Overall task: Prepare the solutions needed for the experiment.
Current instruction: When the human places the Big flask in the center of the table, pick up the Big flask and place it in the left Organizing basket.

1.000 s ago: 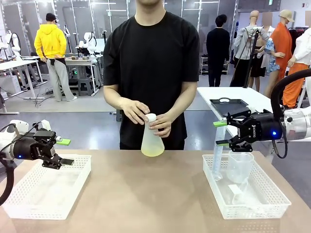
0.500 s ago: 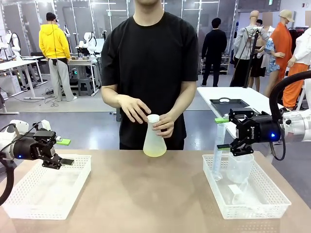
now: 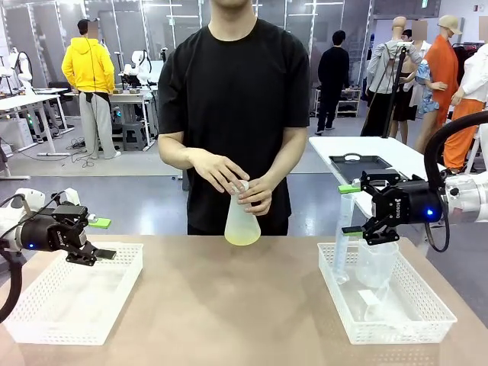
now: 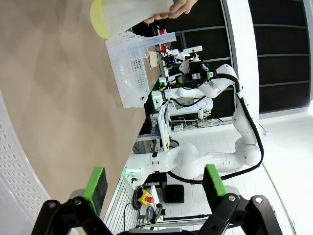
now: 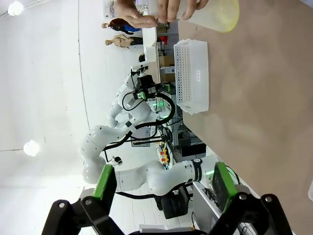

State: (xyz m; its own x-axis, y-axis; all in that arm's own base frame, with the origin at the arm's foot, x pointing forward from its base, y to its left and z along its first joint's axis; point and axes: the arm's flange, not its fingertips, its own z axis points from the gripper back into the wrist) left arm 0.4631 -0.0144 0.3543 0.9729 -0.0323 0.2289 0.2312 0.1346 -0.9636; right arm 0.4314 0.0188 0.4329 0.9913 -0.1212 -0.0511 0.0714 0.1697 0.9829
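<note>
Front view: person holds conical flask (image 3: 242, 221) at far centre of table, one hand (image 3: 259, 195) steadying the neck, other hand (image 3: 219, 171) on top, probably working the cap. Pale yellow solution (image 3: 242, 239) sits in its base. Left gripper (image 3: 103, 238) hovers over left basket (image 3: 46, 324), jaws released, empty. Right gripper (image 3: 351, 209) hangs above right basket (image 3: 427, 313) beside measuring cylinder (image 3: 342, 244), jaws spread, nothing held.

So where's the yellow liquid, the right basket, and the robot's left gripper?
yellow liquid (image 3: 242, 239): front view, the pool at the bottom of the flask (image 3: 241, 217).
right basket (image 3: 400, 332): front view, its near wall.
left gripper (image 3: 101, 238): front view, midway between its open fingertips.
</note>
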